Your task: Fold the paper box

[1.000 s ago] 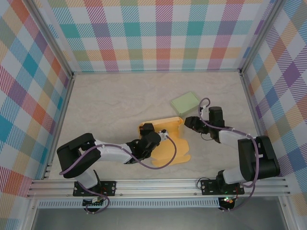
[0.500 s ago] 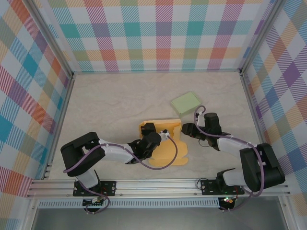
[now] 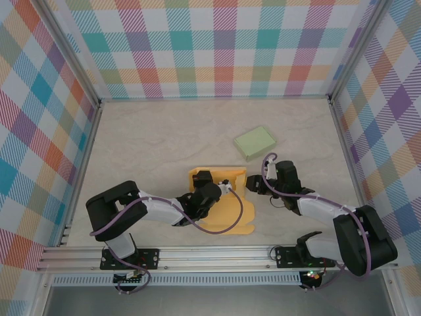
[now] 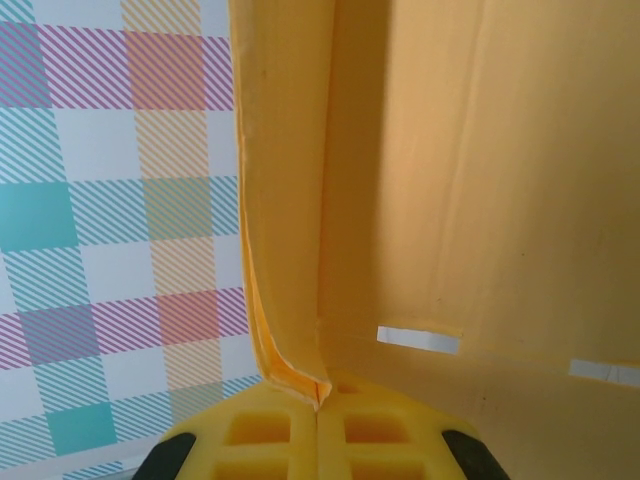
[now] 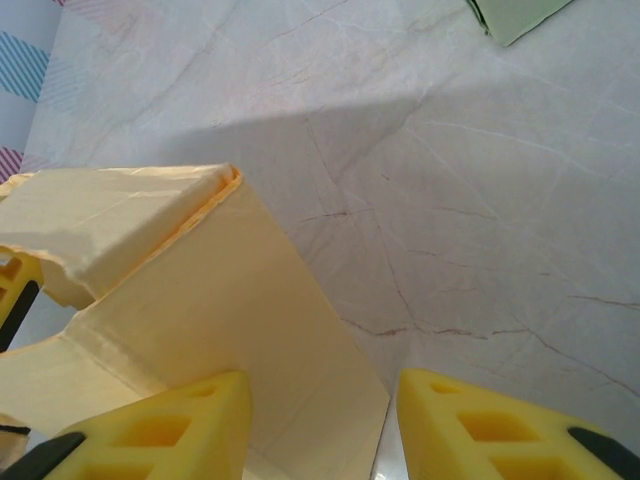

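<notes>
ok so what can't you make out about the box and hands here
- top external: left hand fingertips, hidden beneath its wrist and the paper box flap.
- left wrist: the box's overall shape, cut off at top and right edges.
- right wrist: green sheet, mostly cut off by the top edge.

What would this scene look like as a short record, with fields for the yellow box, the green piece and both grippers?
work piece: partly folded yellow paper box, near front of beige marbled table
left gripper: shut, pinching a raised flap of the box
right gripper: open, straddling the box's right edge
other item: flat pale green paper piece, lying apart, farther back on the right
</notes>
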{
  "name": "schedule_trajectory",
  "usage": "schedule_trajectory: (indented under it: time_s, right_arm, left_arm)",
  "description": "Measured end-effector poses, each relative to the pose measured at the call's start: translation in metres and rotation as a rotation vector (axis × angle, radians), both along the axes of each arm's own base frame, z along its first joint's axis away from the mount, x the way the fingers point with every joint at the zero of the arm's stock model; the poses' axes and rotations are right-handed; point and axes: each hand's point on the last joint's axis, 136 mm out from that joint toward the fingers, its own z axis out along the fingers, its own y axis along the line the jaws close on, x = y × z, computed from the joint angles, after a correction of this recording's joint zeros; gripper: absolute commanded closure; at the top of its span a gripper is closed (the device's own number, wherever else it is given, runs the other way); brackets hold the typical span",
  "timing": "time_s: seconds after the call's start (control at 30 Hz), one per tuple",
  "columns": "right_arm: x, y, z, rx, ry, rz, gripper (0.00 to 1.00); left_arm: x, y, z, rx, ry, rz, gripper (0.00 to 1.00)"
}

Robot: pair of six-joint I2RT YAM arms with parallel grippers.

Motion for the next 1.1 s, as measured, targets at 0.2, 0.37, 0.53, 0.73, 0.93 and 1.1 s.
schedule_trajectory:
  time_s: [0.2, 0.37, 0.53, 0.73, 0.93, 1.1]
  right_arm:
    - [-0.006, 0.002, 0.009, 0.006, -0.031, 0.011, 0.54]
    - [-0.009, 0.007, 0.016, 0.016, -0.053, 0.029, 0.51]
    - [-0.009, 0.007, 0.008, -0.005, -0.035, 0.029, 0.49]
    - [0.001, 0.002, -0.01, -0.077, -0.009, 0.006, 0.43]
    - [0.019, 0.006, -0.013, -0.119, -0.034, 0.011, 0.43]
    - [0.025, 0.005, -0.014, -0.147, -0.062, 0.001, 0.43]
  left_arm:
    - [0.0, 0.0, 0.0, 0.0, 0.0, 0.0, 1.0]
    - [0.0, -0.001, 0.0, -0.002, 0.002, -0.004, 1.0]
    - [0.0, -0.002, -0.001, -0.009, 0.007, -0.012, 1.0]
    - [-0.001, -0.003, -0.001, -0.013, 0.009, -0.015, 1.0]
    - [0.0, -0.004, 0.001, -0.023, 0.002, -0.014, 1.0]
    - [0.0, -0.005, 0.002, -0.032, -0.003, -0.014, 1.0]
